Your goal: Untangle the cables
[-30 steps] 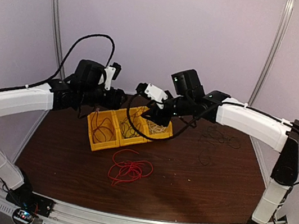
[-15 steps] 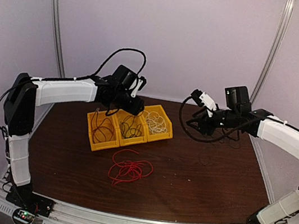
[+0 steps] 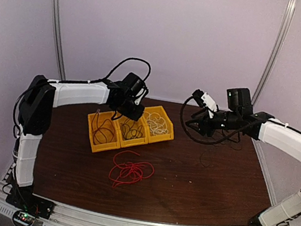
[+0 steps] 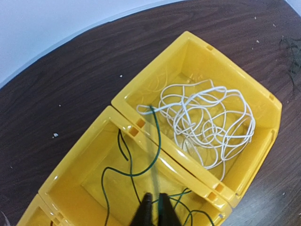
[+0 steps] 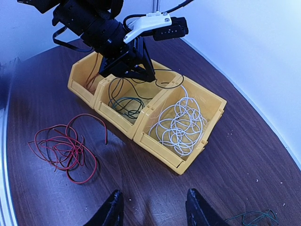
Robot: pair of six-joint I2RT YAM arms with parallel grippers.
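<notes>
**Yellow bins: contents and cable positions**

The thin dark green cable (image 5: 123,104) lies as a loose bundle in the middle yellow plastic bin (image 5: 115,121) of a touching row of three. One strand rises out of that bin, crossing the wall shared with its neighbour.

The left gripper (image 4: 153,211) hangs over the middle bin, its fingers pressed together on this raised strand.

The looped white cable (image 4: 202,125) fills the right-hand yellow bin (image 5: 157,153). The left-hand yellow bin (image 3: 104,149) holds a thin dark red wire (image 3: 102,131).

A tangled red cable (image 5: 61,148) rests on the dark wooden table (image 3: 195,194), near the front of the bins and touching none of them. A second dark cable (image 3: 218,138) lies on the table to the right, well apart from the bins.

The right gripper (image 5: 154,197) hovers above the table right of the bins, fingers apart and holding nothing.
</notes>
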